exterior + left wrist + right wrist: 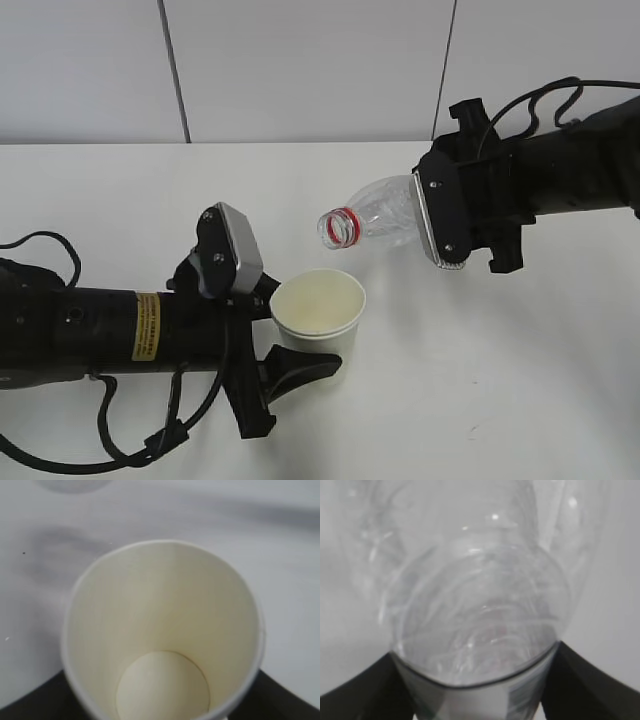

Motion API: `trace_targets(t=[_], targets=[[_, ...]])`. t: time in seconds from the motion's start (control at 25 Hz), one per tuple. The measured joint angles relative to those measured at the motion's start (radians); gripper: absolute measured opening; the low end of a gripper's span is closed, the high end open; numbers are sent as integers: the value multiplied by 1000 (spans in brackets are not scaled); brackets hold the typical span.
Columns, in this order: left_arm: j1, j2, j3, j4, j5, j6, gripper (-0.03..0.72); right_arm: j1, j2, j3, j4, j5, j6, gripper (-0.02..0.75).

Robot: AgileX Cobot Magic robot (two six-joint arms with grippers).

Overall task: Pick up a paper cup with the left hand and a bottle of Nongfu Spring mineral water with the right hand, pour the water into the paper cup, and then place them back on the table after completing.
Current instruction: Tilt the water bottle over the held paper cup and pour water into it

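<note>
The left hand's gripper (300, 345) is shut on the white paper cup (320, 310), which it holds upright above the table's middle front. In the left wrist view the cup (160, 630) fills the frame and its inside looks dry. The right hand's gripper (425, 215) is shut on the clear bottle (380, 215), tipped on its side with its open, red-ringed mouth (340, 227) pointing left, just above and behind the cup's rim. In the right wrist view the bottle (475, 605) fills the frame between the black fingers (360, 690). I see no stream of water.
The white table (520, 380) spreads around both arms. A grey wall with dark seams (175, 70) runs along the back edge. Black cables (40, 245) trail by the left arm.
</note>
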Motion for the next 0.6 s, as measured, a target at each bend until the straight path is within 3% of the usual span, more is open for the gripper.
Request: trace_targets(t=[0.6], targets=[[-1,12,-38,-1,-1,0,441,0,0,0,0,29,0,475]])
